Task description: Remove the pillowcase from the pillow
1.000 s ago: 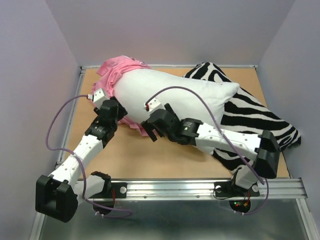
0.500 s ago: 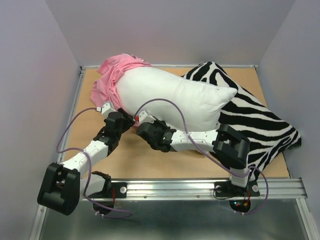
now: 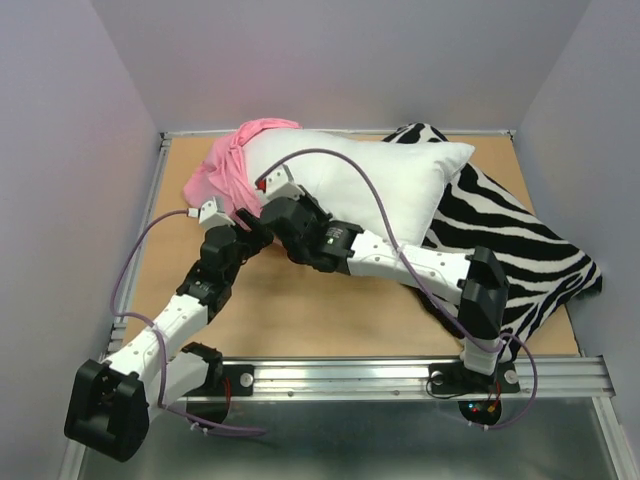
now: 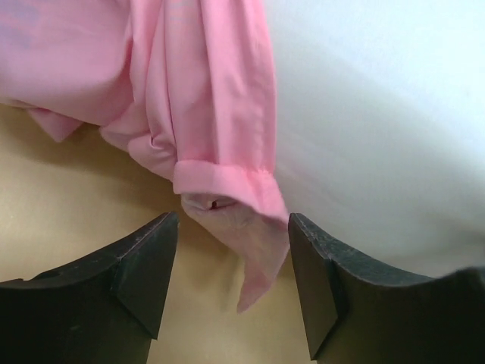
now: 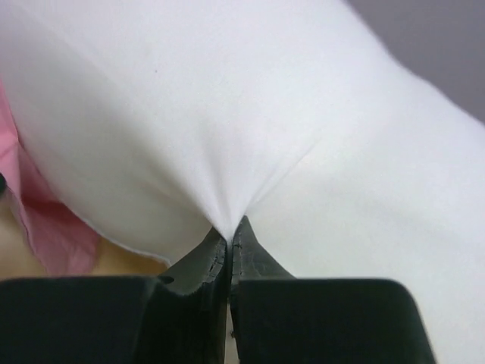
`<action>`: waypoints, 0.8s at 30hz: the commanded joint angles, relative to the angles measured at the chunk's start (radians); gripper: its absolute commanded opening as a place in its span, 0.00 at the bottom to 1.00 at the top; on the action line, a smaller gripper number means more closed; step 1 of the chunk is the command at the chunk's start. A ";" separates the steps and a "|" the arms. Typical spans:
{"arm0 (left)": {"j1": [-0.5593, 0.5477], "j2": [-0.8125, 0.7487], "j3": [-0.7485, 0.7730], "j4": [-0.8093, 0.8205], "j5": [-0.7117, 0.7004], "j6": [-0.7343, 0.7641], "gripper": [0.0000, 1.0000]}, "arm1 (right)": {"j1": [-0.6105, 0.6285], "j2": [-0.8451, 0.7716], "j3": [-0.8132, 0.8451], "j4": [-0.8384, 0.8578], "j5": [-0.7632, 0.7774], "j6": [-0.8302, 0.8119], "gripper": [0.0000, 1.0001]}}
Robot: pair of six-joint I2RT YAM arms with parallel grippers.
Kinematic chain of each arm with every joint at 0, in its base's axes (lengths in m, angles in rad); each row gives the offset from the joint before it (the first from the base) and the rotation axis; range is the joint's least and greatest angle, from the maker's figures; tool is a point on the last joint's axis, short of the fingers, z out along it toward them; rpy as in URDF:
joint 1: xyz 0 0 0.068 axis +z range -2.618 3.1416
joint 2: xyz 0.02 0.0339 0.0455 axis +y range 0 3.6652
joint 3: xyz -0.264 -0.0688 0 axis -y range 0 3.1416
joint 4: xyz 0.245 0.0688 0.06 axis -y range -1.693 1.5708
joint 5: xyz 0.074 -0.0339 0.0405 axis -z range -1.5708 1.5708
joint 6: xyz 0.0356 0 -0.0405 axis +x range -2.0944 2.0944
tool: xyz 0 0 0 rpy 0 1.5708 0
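Pillowcase (image 4: 220, 114) bunched at pillow (image 5: 250, 114) end; no readable writing.

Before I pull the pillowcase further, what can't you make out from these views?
- Top view: how much of the pillow the pillowcase covers; the arms and bunched fabric hide it.
- Top view: both sets of jaws, under the wrists.
- Left wrist view: pillowcase cut off by top edge.
- Right wrist view: pinch depth hidden between shut jaws; zebra pillow absent.
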 commanded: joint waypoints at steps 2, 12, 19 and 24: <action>-0.023 -0.055 0.017 0.031 -0.003 0.034 0.82 | 0.017 -0.059 0.333 -0.125 0.058 0.027 0.01; -0.024 -0.080 0.153 -0.059 -0.151 0.046 0.04 | 0.050 -0.048 0.512 -0.214 0.110 -0.002 0.01; 0.003 -0.088 0.285 -0.410 -0.492 0.009 0.00 | 0.058 -0.083 0.668 -0.242 0.161 -0.063 0.01; 0.190 0.016 0.318 -0.392 -0.422 -0.003 0.00 | 0.069 -0.145 0.716 -0.266 0.147 -0.052 0.01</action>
